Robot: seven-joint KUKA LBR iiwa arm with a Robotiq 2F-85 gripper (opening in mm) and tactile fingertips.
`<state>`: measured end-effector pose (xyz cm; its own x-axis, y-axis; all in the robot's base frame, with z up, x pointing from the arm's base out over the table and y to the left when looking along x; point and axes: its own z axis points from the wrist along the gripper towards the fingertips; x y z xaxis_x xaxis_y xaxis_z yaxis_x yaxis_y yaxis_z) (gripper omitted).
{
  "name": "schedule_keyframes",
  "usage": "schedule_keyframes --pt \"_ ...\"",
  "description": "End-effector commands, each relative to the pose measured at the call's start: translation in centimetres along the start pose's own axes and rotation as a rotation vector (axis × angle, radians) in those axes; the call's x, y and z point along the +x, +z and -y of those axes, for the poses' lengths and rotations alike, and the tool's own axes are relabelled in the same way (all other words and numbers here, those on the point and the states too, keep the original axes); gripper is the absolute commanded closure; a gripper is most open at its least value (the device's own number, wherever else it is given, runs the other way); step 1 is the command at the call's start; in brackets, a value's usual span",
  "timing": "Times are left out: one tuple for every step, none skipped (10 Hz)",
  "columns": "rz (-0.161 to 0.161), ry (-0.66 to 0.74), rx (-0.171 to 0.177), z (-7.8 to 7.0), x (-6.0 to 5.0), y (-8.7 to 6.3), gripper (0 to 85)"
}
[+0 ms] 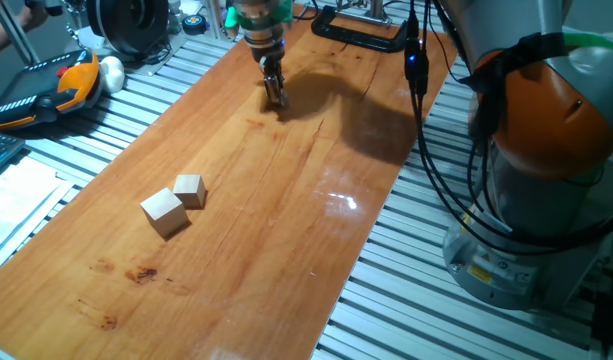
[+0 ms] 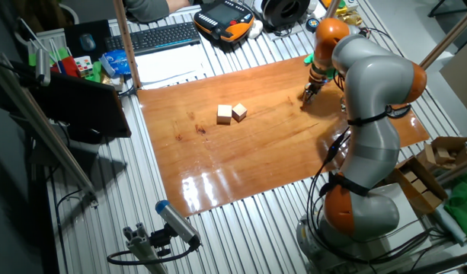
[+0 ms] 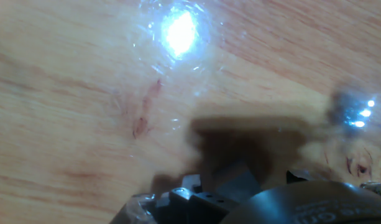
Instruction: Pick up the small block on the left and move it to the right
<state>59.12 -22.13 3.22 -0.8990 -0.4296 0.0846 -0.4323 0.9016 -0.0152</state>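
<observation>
The pincer [image 1: 277, 100] stands low over the far end of the wooden counter [image 1: 286, 220], its tips at or just above the surface; whether it is clenched or released cannot be told. The small block cannot be made out in any view; it may be hidden at the fingertips. Two larger pale cubes sit touching near the counter's middle, well apart from the pincer: the bigger cube [image 1: 163, 212] and the mid-sized cube [image 1: 189, 190]. No readable writing shows.
</observation>
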Motion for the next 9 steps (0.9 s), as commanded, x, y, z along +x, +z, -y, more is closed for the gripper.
schedule_keyframes --pt "-0.002 -0.001 -0.007 0.0 0.2 0.1 18.7" --pt "-0.007 -0.001 -0.011 -0.1 0.3 0.0 23.7" --pt "-0.010 -0.001 -0.013 -0.2 0.4 -0.1 31.0" --pt "-0.005 -0.001 -0.011 -0.4 0.5 0.1 37.7" --pt "0.000 -0.001 -0.008 -0.6 0.5 0.1 46.0" --pt "0.008 -0.001 -0.004 -0.8 0.5 -0.1 49.3" --pt "0.004 -0.001 -0.005 -1.1 0.3 -0.6 52.0" --pt "-0.007 -0.001 -0.008 -1.5 0.2 -1.3 60.0" --pt "-0.016 0.009 -0.014 -2.2 0.0 -2.2 69.0"
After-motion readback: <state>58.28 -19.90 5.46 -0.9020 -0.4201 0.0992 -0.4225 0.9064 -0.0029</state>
